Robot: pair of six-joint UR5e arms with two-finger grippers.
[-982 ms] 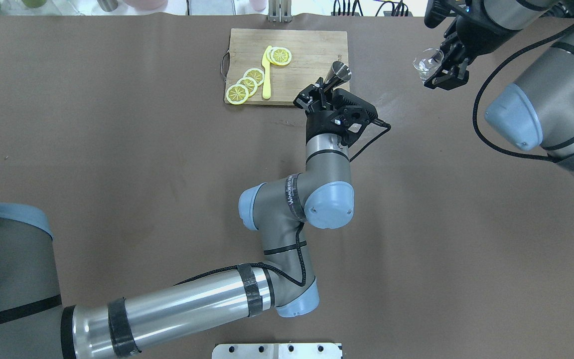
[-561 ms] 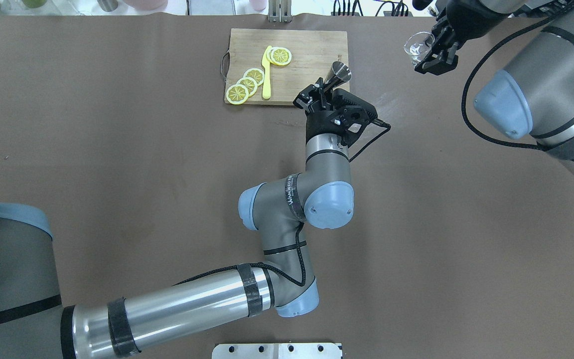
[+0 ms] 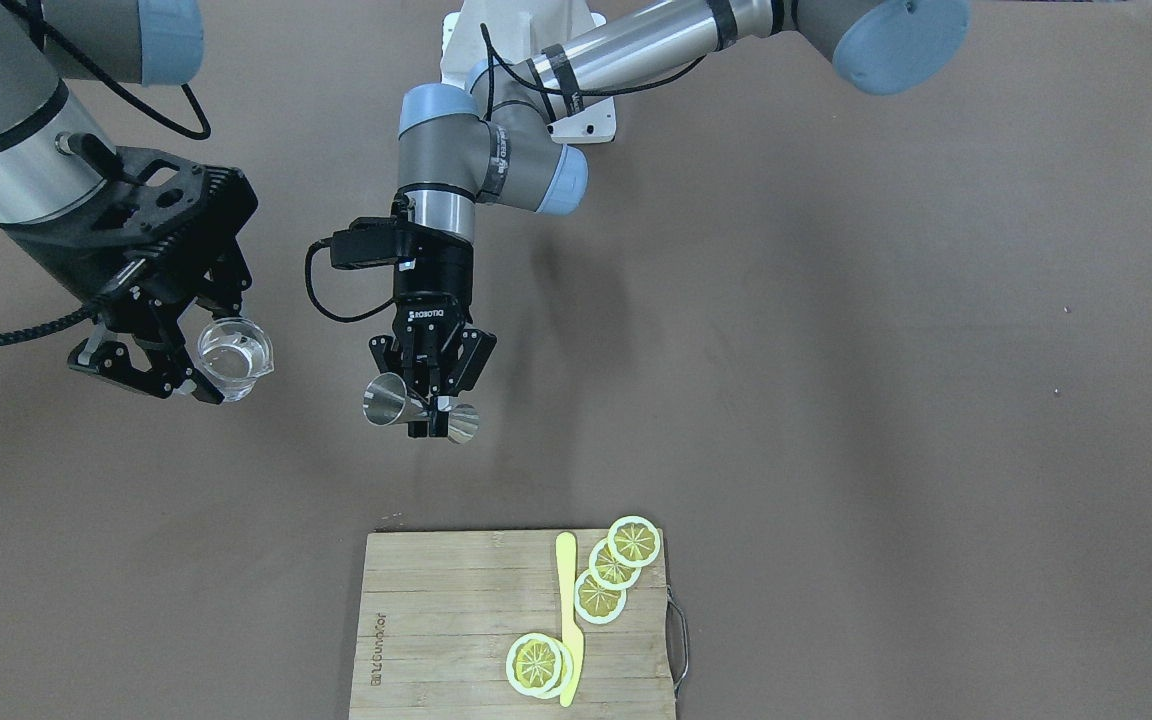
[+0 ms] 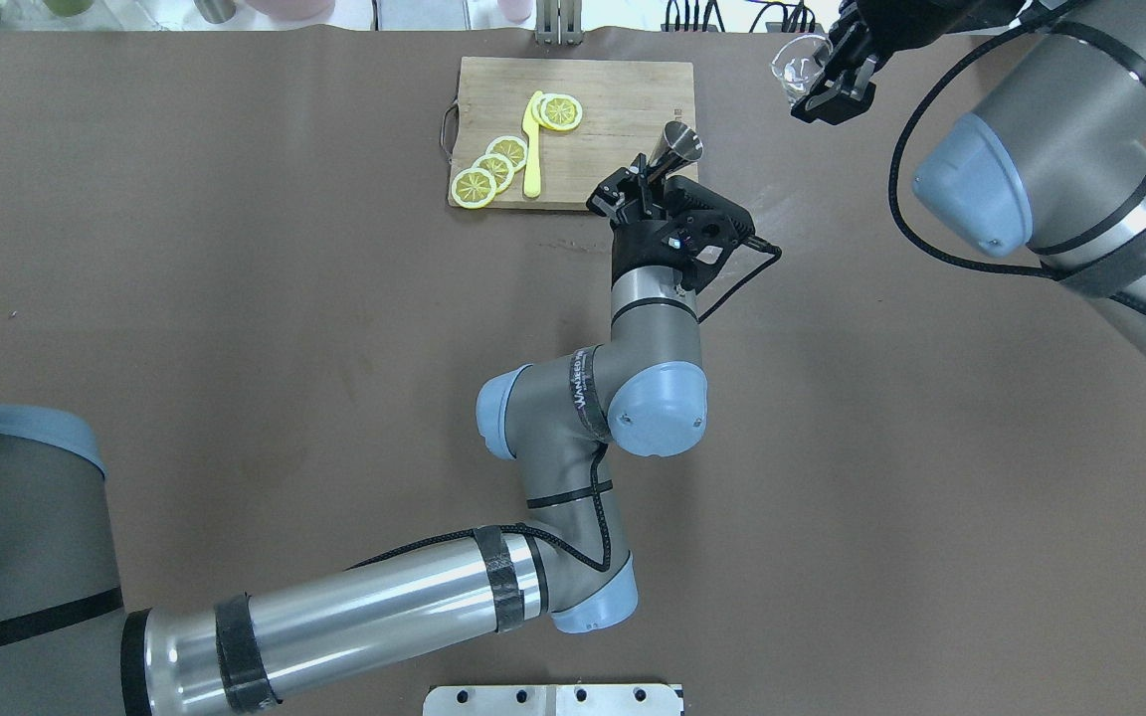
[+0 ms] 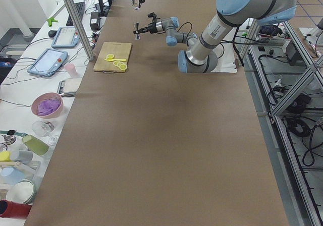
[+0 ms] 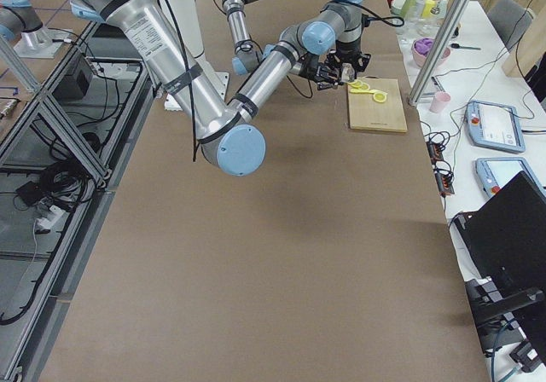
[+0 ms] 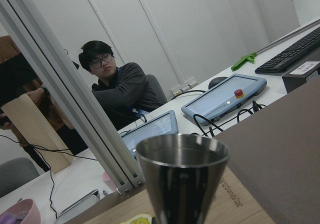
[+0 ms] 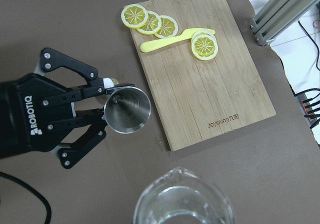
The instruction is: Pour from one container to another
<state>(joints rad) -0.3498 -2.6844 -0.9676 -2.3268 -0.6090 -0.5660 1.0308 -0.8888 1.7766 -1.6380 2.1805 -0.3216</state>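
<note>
The left gripper [image 3: 433, 418] is clamped on the narrow waist of a steel measuring cup [image 3: 383, 400]. A cone shows on either side of the fingers, and the wide mouth opens upward. The cup hangs in the air by the near right corner of the cutting board [image 3: 436, 620]. To its right and clear of it, the right gripper [image 3: 206, 345] grips a small glass jug [image 3: 236, 360] of clear liquid, also raised. Lemon slices [image 3: 611, 575] and a yellow knife [image 3: 567, 600] lie on the board's left half.
</note>
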